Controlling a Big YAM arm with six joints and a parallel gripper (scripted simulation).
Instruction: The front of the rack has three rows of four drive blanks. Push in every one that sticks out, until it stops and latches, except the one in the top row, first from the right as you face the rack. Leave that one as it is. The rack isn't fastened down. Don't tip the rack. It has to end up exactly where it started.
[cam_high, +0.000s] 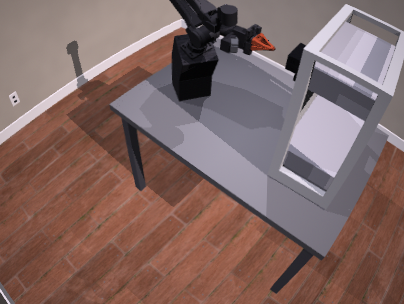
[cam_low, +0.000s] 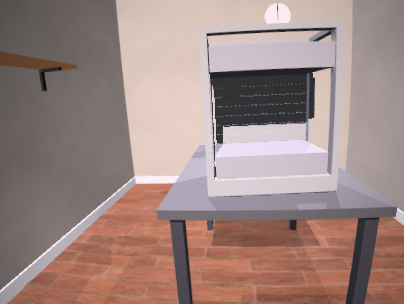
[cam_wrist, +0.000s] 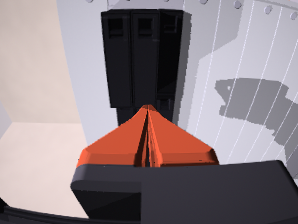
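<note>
The orange pincer is pressed tight together, holding nothing, its tip aimed at the dark drive blanks just ahead. The white rack stands toward the table's right end, its blank-filled face turned to the robot arm. Unfastened and open-framed, it looks light and apt to slide, so I'd press each stiff blank squarely and gently.
</note>
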